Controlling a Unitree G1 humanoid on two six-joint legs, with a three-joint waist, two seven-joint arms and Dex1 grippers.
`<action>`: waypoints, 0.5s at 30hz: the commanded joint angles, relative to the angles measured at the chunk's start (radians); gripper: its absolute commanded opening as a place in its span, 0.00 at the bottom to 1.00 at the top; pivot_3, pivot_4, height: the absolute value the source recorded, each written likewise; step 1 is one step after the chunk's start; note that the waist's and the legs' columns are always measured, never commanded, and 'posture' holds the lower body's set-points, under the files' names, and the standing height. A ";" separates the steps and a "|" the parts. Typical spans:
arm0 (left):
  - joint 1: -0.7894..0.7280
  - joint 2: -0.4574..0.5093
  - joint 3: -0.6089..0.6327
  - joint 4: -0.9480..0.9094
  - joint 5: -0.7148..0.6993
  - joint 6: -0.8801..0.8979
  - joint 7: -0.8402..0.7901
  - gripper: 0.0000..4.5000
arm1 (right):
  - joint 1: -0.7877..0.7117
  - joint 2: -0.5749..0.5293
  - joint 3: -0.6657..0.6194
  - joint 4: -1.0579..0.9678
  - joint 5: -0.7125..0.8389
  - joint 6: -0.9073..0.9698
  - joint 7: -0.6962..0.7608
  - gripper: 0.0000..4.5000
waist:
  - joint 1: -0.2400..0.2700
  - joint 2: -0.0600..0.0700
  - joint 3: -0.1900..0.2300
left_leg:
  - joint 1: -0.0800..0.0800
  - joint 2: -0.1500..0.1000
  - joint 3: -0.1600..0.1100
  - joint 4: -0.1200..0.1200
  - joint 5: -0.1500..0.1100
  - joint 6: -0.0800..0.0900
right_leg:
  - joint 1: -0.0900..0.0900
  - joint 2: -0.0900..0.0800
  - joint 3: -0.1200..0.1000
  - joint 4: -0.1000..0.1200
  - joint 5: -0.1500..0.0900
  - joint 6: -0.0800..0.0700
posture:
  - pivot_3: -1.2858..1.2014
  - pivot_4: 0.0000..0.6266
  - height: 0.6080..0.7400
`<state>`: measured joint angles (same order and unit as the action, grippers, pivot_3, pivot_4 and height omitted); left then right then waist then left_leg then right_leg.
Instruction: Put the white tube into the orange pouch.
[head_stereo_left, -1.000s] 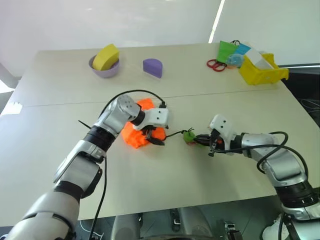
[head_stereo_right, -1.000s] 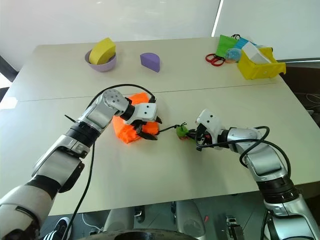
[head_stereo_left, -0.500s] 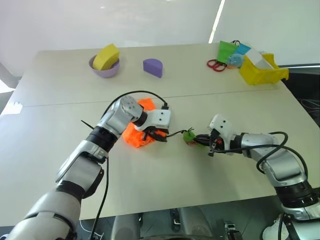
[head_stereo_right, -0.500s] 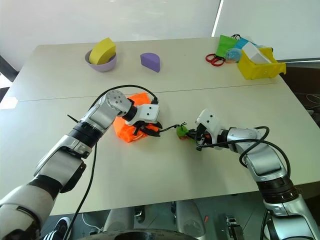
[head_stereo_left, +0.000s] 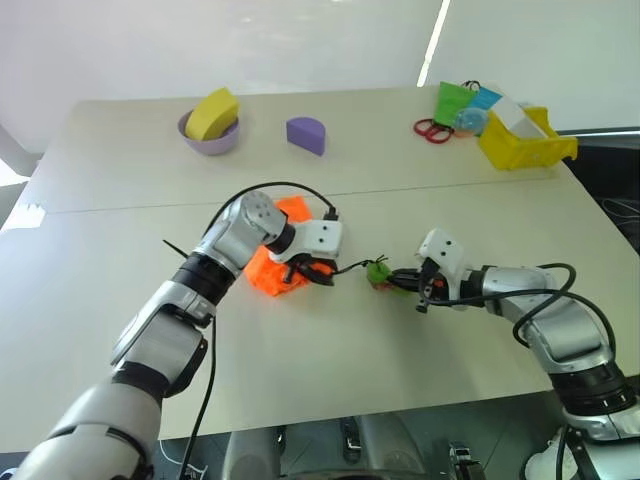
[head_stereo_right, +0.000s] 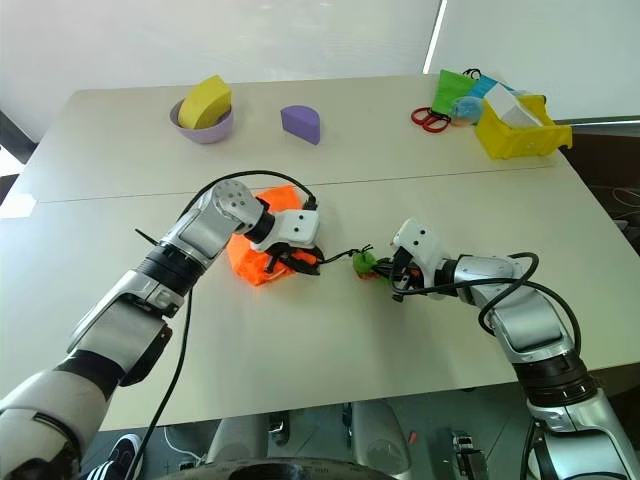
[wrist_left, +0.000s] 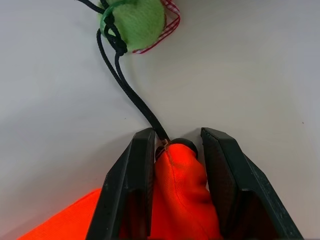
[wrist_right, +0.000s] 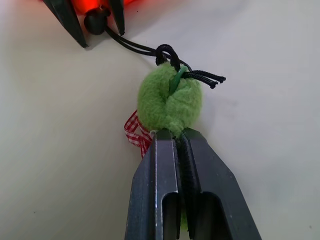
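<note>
The orange pouch (head_stereo_left: 276, 262) lies crumpled on the table's middle. My left gripper (wrist_left: 176, 137) is part open around the pouch's gathered neck (wrist_left: 182, 195), right by the black cord stopper. A thin black cord (wrist_left: 131, 90) runs from the neck to a fuzzy green ball (wrist_right: 170, 102) with a bit of red checked ribbon. My right gripper (wrist_right: 176, 132) is shut on that green ball (head_stereo_left: 378, 270), to the right of the pouch. The white tube is out of view.
At the back left a purple bowl (head_stereo_left: 208, 140) holds a yellow block, with a purple half-round block (head_stereo_left: 306, 134) beside it. At the back right stand a yellow bin (head_stereo_left: 525, 145) with a white carton, red scissors (head_stereo_left: 432, 130) and green and blue items (head_stereo_left: 458, 102).
My left gripper's fingers, spread over the pouch a second ago, have drawn closer together around its neck. The right gripper and the green ball have stayed where they were.
</note>
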<state>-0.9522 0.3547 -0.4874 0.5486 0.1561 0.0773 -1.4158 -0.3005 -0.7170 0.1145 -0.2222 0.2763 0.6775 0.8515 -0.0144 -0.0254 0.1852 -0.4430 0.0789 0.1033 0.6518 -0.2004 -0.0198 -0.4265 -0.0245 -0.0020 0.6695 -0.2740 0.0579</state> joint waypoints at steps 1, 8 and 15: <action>0.003 0.006 0.001 -0.026 -0.004 -0.009 -0.005 0.23 | -0.011 0.000 -0.002 -0.010 -0.006 -0.009 -0.004 0.00 | 0.000 0.000 0.000 | 0.000 0.000 0.000 0.000 0.000 0.000 | 0.000 0.000 0.000 0.000 0.000 0.000 | 0.52 0.24 0.96; 0.007 0.006 0.000 -0.033 -0.001 -0.026 0.002 0.09 | -0.015 0.004 0.005 -0.012 -0.004 -0.006 -0.004 0.00 | 0.000 0.000 0.000 | 0.000 0.000 0.000 0.000 0.000 0.000 | 0.000 0.000 0.000 0.000 0.000 0.000 | 0.52 0.24 0.96; 0.015 0.022 -0.001 -0.046 -0.004 -0.033 -0.015 0.09 | -0.030 0.010 -0.009 0.010 -0.006 -0.016 -0.014 0.00 | -0.001 0.000 0.000 | 0.000 0.000 0.000 0.000 0.000 0.000 | 0.000 0.000 0.000 0.000 0.000 0.000 | 0.52 0.24 0.96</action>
<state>-0.9425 0.3646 -0.4887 0.5378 0.1566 0.0515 -1.4174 -0.3136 -0.7133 0.1149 -0.2100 0.2763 0.6765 0.8474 -0.0155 -0.0254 0.1852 -0.4430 0.0790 0.1034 0.6519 -0.2004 -0.0198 -0.4265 -0.0245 -0.0020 0.6695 -0.2740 0.0580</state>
